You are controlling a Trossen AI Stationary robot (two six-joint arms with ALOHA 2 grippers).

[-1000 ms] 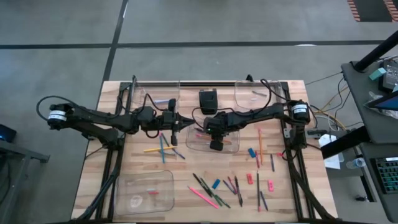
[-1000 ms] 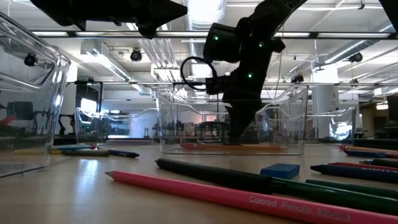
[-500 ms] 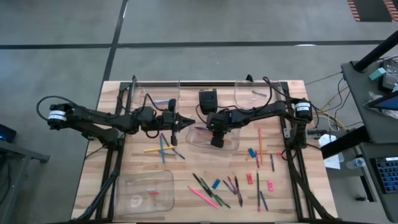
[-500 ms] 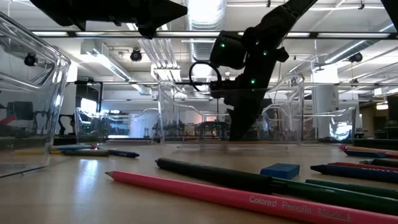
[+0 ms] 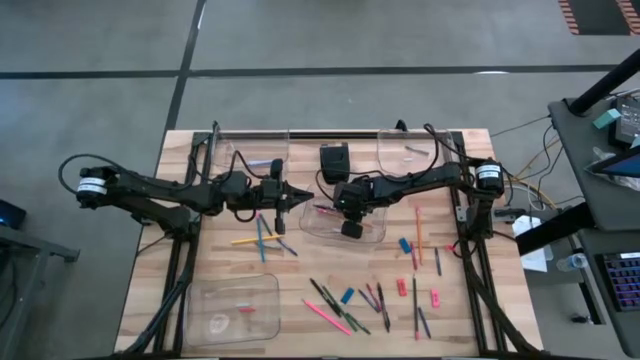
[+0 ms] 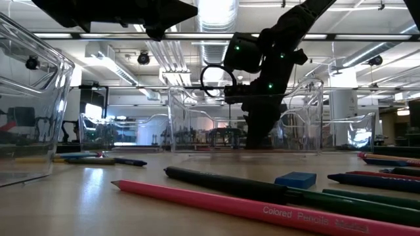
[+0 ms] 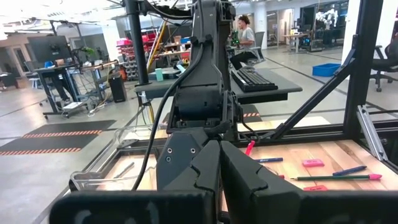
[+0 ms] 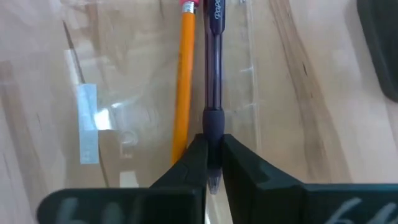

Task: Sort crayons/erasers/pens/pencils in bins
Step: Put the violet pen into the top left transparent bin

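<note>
Right end effector [image 8: 211, 163] is pinching the slim dark purple pen [image 8: 213, 74] inside the clear plastic middle bin [image 5: 372, 236], beside an orange pencil [image 8: 183, 81]; I am still closing the gripper, down at the bin floor.

Pale wooden plank table top [image 5: 220, 270] set on a grey concrete floor [image 5: 100, 60] crossed by dark seam lines. Small black rectangular box [image 5: 334, 160] lying near the table's far edge, at its middle. Dark side desk [image 5: 600, 140] to the table's right, strewn with small items, with cables trailing beside it. Left wrist view: seated person [image 7: 244, 34] at a black desk carrying a black keyboard [image 7: 254, 77]; orange-and-black hazard striping [image 7: 43, 134] on the workshop floor.
</note>
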